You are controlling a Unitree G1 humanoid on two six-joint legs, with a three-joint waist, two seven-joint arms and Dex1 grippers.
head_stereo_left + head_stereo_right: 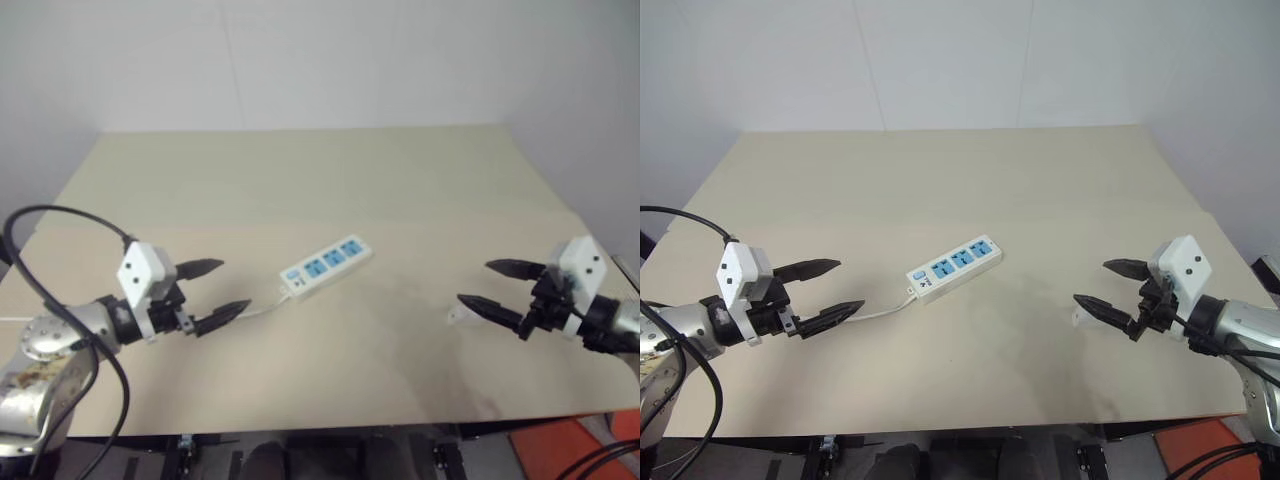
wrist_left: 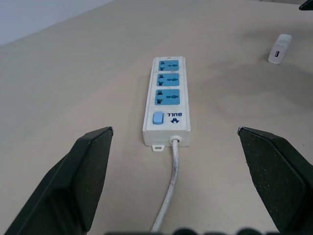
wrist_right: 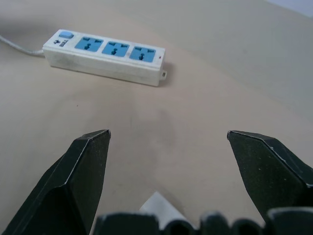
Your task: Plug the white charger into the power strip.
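On the left side of the beige table, the left gripper is held wide open and empty above the thin white cord. At the middle, the power strip is laid diagonally. Below the wide open, empty right gripper, the white charger is seen.
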